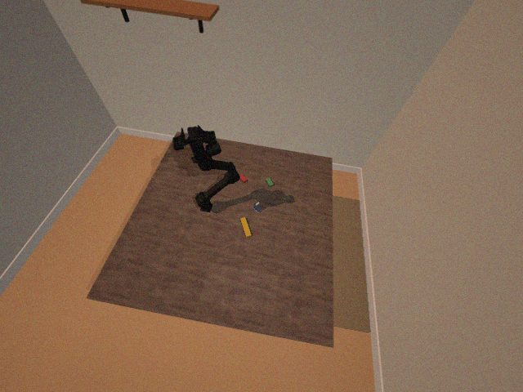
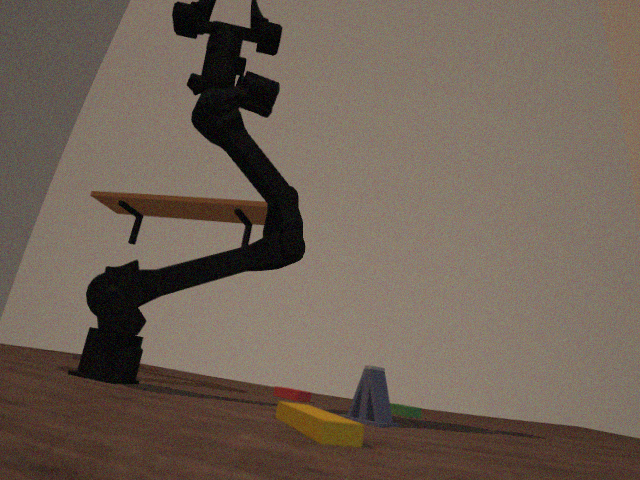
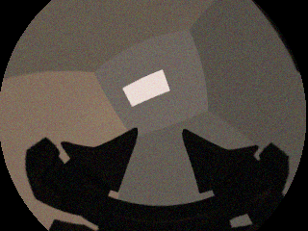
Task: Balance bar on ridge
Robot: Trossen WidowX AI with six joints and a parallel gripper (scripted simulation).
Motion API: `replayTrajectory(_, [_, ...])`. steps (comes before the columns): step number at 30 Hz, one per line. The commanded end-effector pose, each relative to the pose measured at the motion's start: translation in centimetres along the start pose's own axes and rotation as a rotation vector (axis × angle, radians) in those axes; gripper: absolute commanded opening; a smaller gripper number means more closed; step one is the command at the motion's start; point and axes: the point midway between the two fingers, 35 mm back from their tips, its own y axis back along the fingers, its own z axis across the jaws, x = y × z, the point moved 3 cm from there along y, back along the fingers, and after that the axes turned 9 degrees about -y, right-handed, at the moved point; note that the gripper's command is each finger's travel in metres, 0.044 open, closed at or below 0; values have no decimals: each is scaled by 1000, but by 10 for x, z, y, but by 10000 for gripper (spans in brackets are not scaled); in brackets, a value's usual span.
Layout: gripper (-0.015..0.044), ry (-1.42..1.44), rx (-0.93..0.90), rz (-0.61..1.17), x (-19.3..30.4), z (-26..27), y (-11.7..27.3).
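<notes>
The yellow bar (image 1: 245, 226) (image 2: 330, 427) lies flat on the dark wooden table (image 1: 189, 273). The blue-grey ridge (image 1: 257, 207) (image 2: 380, 396), a tapered stand with a narrow pale top, stands upright on the table near the bar, behind it in the exterior view. Nothing rests on the ridge. My gripper (image 3: 160, 131) is open and empty. It is raised high above the table, far from the bar and ridge, with its fingers pointing upward; the fingertips run out of the top of the exterior view. The wrist view shows only walls, ceiling and a bright ceiling panel, neither bar nor ridge.
A red block (image 1: 243, 178) (image 2: 292, 394) and a green block (image 1: 269, 182) (image 2: 406, 411) lie on the table beyond the ridge and bar. A wooden shelf (image 1: 152, 7) (image 2: 180, 205) on black brackets is fixed to the wall; the arm overlaps its right end in the exterior view.
</notes>
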Motion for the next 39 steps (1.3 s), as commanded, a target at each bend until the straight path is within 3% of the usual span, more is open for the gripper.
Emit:
replayTrajectory(1, [315,-30,65,23,3,-21,-2])
replayTrajectory(18, [315,-171,338,145,39,-108,-1])
replayTrajectory(39, [315,-383,596,411,128,-169,24])
